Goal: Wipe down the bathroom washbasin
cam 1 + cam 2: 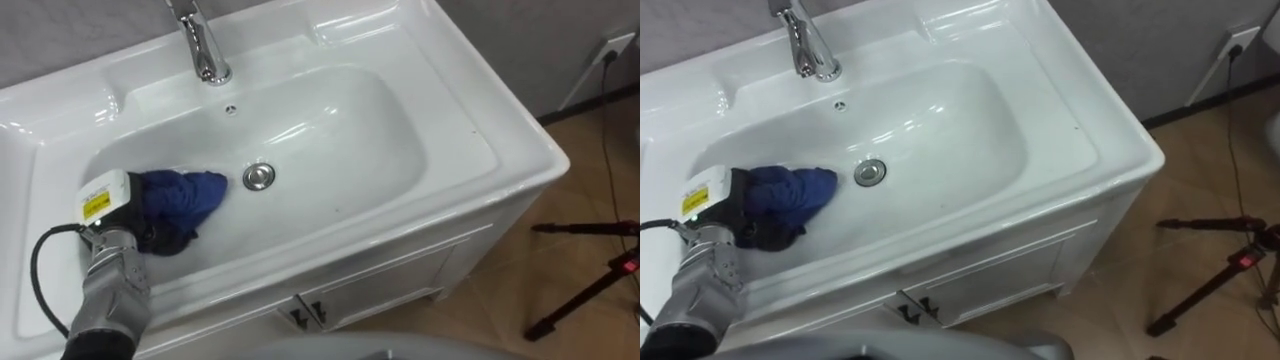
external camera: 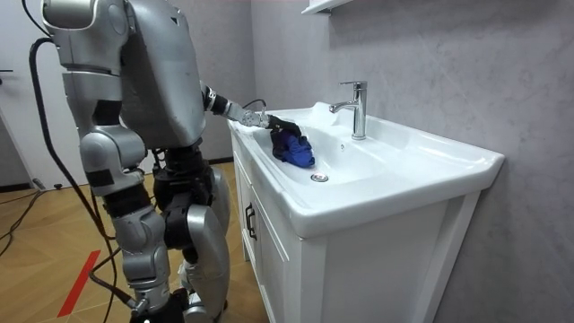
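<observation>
Lying bunched in the left end of the basin [image 1: 470,140], the blue cloth [image 1: 190,193] stretches from left to right, its right tip just beside the drain [image 1: 259,176]. The left hand [image 1: 120,210] is on the cloth's left end, the arm coming in over the front rim. Whether it grips the cloth or only presses on it I cannot tell, since the cloth hides its underside. Most of the bowl lies to the right, beyond the drain, with the tap [image 1: 205,45] at the back. The next stroke is probably a push rightward, away from the hand.
</observation>
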Available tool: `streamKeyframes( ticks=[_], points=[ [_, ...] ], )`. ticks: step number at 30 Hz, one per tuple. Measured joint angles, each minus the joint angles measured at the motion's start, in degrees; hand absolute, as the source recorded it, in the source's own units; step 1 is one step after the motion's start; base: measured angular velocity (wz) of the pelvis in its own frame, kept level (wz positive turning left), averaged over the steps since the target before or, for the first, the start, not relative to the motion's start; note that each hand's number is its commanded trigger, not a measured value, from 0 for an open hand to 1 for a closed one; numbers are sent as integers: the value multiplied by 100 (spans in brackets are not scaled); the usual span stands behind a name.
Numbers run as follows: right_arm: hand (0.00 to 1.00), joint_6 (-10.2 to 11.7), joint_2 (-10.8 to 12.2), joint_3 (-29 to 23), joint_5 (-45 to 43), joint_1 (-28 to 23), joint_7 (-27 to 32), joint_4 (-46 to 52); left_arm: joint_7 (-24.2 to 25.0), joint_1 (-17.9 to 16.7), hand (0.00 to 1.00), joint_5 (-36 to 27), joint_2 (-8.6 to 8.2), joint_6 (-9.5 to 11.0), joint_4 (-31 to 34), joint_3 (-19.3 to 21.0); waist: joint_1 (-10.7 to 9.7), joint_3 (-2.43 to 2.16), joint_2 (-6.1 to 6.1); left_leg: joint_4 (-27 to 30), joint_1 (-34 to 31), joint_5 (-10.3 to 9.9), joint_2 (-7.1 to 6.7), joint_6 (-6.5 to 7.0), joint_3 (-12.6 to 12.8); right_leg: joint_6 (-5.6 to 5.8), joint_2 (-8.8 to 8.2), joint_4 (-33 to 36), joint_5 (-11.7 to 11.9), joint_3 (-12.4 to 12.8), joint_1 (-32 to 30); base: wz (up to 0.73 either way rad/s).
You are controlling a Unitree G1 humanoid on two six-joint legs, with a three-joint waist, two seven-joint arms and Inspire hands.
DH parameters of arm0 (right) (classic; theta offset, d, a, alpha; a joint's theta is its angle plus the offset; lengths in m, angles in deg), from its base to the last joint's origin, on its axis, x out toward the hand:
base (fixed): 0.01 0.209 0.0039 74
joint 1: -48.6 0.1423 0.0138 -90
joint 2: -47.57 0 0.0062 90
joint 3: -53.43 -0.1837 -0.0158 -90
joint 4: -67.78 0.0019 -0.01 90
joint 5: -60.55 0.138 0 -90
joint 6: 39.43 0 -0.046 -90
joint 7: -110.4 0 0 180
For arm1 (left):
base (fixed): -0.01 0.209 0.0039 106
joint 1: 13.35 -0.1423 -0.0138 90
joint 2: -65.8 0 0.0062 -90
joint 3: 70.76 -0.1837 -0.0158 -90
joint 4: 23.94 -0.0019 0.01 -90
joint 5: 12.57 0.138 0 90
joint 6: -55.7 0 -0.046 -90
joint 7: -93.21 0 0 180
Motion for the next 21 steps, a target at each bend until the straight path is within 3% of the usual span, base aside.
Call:
streamKeyframes(
  ticks=[2,7,12,19,21],
  points=[
    [0,43,-1,1,121,24,1,-47,-17,32,100,191,0,0,42,0,1,23,-9,-1,-20,0,-2,0,-21,0,-8,-10,0,-40,-1,12],
    [0,135,-1,6,272,65,-3,-56,-45,41,100,452,16,-92,270,1,13,17,3,2,-83,0,-6,-1,-69,10,-33,-89,10,-152,9,13],
    [0,185,0,7,263,66,-4,-102,-149,47,100,629,170,-176,555,4,17,32,15,4,-151,1,-18,-1,-193,14,-71,-116,7,-304,8,16],
    [0,262,7,236,418,85,-2,-247,-155,51,100,632,240,-306,1026,131,106,58,48,78,-195,-1,-18,-4,-206,14,-79,-115,7,-352,5,4],
    [0,286,-3,238,551,47,1,-249,-157,56,100,637,440,-309,1366,163,196,83,99,94,-200,-1,-16,-4,-205,12,-76,-115,6,-342,3,0]
  ],
)
